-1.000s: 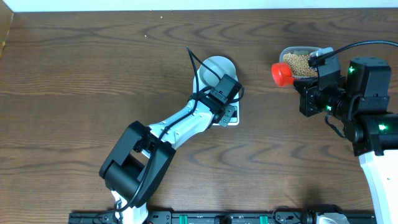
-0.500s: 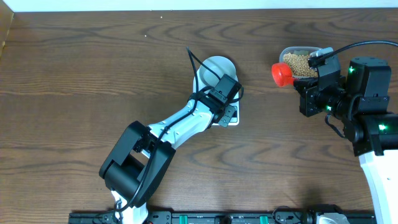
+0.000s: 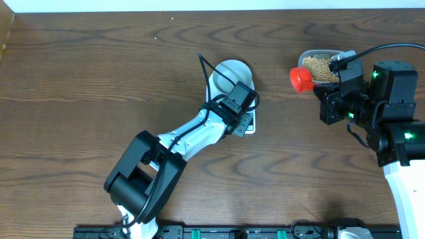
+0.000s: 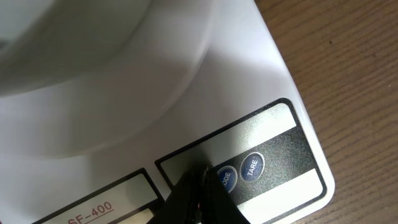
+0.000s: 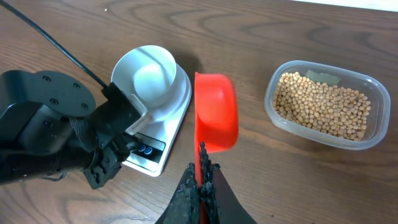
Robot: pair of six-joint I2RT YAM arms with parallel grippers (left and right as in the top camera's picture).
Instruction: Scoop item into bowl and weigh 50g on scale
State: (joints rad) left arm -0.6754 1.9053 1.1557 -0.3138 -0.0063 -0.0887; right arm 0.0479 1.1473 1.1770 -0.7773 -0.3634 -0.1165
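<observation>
Shut tight, the left pincer point(image 4: 200, 179) pokes a round blue button point(image 4: 226, 178) on the flat white scale point(image 4: 249, 87), likely readying it. The empty pale round bowl point(image 5: 151, 79) sits on top. The right pincer point(image 5: 200, 177) grips a red plastic scoop point(image 5: 216, 118), which must next dig tan beans point(image 5: 323, 106) from the clear tub point(image 5: 373, 138).

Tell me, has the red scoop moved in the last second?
No. The red scoop still hangs at the clear tub's left edge, as before.
</observation>
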